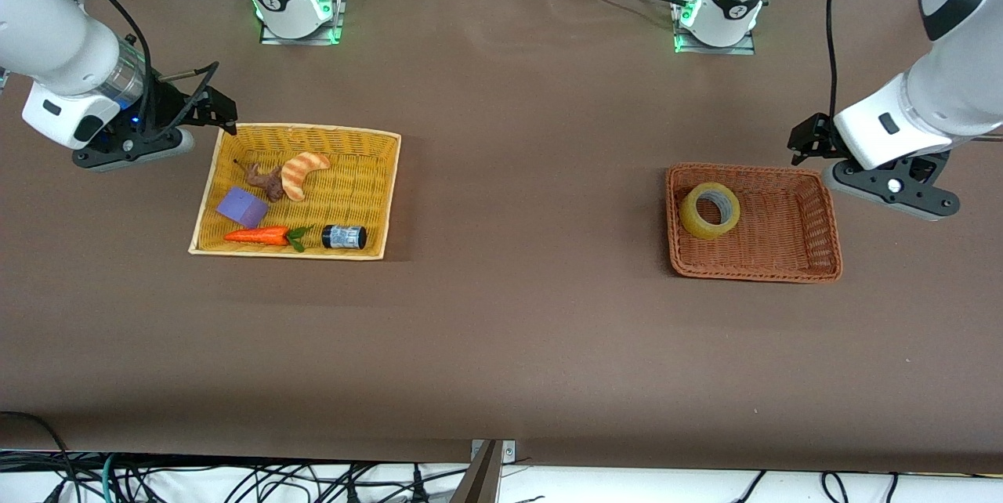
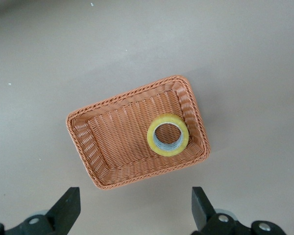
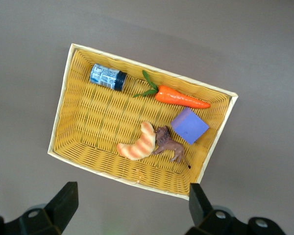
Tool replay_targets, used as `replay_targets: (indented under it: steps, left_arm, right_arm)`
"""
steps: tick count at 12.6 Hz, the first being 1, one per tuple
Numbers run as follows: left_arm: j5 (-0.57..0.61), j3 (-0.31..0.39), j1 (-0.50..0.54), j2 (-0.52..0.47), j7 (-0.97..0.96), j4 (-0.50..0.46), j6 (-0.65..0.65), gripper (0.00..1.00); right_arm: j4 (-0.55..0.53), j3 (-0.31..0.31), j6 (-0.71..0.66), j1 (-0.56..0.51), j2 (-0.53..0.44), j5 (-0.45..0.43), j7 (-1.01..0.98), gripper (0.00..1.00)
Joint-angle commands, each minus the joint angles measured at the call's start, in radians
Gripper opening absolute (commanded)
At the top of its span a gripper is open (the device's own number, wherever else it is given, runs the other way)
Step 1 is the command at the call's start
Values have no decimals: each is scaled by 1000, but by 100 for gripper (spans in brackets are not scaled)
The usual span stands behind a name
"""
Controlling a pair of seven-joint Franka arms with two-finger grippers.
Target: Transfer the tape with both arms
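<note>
both my left claw (image 2: 133, 215) and right claw (image 3: 130, 210) hang wide and empty, the tape (image 1: 709, 210) untouched in its brown basket (image 1: 815, 248), transfer not begun.

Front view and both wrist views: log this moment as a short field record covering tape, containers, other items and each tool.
tape: roll lying in the brown basket, near the corner toward the right arm's end and the bases
yellow basket: holds croissant toy, brown animal figure, purple block, carrot, black jar
left tool: open, beside the brown basket, holding nothing
right tool: open, beside the yellow basket, holding nothing
transfer: not begun
</note>
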Motion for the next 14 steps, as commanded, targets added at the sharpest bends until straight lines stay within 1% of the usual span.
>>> replay_targets:
  steps: [1, 2, 3, 4, 5, 6, 7, 9, 12, 14]
  left_arm:
    - [-44, 3, 6, -19, 13, 15, -27, 100]
    - [-46, 11, 8, -24, 15, 8, -28, 100]
    - [-54, 57, -11, -28, 29, 1, -24, 100]
    - [-63, 107, -61, -28, 36, -24, -19, 100]
    - [-101, 188, -99, -35, 36, -38, -7, 100]
    - [-148, 269, -153, -65, 39, -79, 15, 100]
    - [-163, 310, -178, -103, 39, -143, 48, 100]
    - [-164, 312, -175, -162, 39, -249, 140, 100]
    - [-175, 312, -176, -171, 24, -263, 137, 100]
    - [-175, 307, -176, -168, 24, -251, 121, 100]
  right_arm:
    - [5, 1, 4, -2, -14, -2, -14, 100]
    - [6, 1, 7, -2, -14, -2, -14, 100]
    - [8, 1, 7, -2, -14, -3, -13, 100]
    - [8, 2, 8, -2, -14, -5, -13, 100]
    - [8, 2, 11, -2, -14, -10, -14, 100]
    - [9, 2, 11, -2, -14, -8, -14, 100]
    - [14, 4, 8, -2, -15, -8, -14, 100]
    - [26, 10, 1, -2, -14, -8, -13, 100]
    - [26, 10, -1, -2, -14, -8, -14, 100]
    - [26, 10, -1, -2, -14, -8, -16, 100]
